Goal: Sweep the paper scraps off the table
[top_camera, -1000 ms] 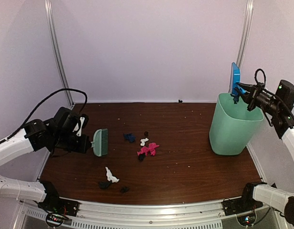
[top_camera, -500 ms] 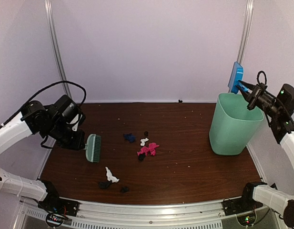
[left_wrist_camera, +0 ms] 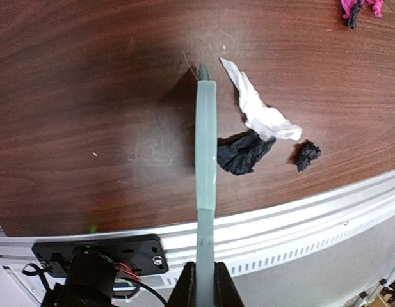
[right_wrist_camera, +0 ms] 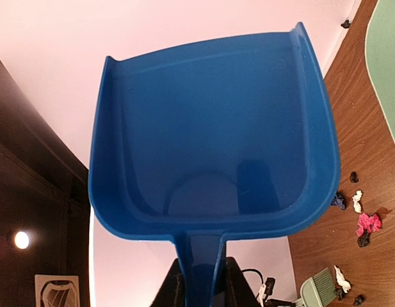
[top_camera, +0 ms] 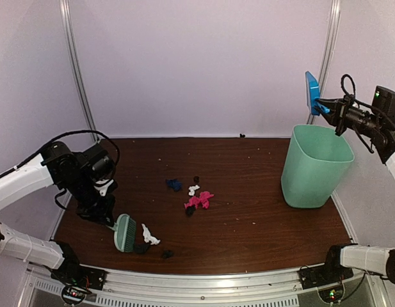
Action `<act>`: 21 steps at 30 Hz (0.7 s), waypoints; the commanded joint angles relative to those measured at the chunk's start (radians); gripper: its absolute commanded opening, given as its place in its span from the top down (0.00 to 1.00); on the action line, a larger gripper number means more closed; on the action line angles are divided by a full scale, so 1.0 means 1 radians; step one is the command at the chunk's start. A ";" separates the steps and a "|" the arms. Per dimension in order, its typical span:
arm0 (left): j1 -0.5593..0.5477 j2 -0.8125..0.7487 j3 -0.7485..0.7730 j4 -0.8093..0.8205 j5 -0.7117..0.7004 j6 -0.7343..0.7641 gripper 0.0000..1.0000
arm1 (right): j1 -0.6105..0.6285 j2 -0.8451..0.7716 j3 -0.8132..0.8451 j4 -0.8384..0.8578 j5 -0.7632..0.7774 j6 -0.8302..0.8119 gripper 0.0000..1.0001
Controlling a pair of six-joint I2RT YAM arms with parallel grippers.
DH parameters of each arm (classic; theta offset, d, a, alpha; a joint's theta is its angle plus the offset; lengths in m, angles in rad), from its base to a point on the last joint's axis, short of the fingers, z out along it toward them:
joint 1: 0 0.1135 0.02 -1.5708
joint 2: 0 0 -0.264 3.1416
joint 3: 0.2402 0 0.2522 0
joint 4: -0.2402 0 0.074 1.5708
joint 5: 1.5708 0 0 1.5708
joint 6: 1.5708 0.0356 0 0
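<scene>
My left tool point(left_wrist_camera: 201, 289) pinching the brush point(top_camera: 125, 233) beside paper scraps point(left_wrist_camera: 261, 118) at the worktop point(top_camera: 261, 217) near edge, my right tool point(right_wrist_camera: 200, 281) pinching the dustpan point(right_wrist_camera: 210, 141)

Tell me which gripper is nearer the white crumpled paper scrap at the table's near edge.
Left. The left gripper, shut on the mint-green hand brush, is left of the white paper scrap; the right gripper holds the blue plastic dustpan up by the mint-green bin.

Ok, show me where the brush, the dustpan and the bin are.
mint-green brush point(top_camera: 125, 233): top view, on its head.
blue dustpan point(right_wrist_camera: 216, 141): right wrist view, on the inside of its pan.
mint-green bin point(top_camera: 309, 176): top view, on its front wall.
</scene>
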 commanded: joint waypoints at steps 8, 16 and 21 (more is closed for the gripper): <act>0.006 -0.107 -0.074 -0.019 0.194 -0.154 1.00 | 0.154 -0.006 0.036 -0.163 0.087 -0.155 1.00; 0.006 -0.063 -0.084 0.128 0.231 -0.202 1.00 | 0.212 0.014 0.039 -0.178 0.112 -0.183 1.00; 0.006 -0.012 -0.084 0.235 0.215 -0.234 1.00 | 0.266 0.021 0.041 -0.193 0.148 -0.197 1.00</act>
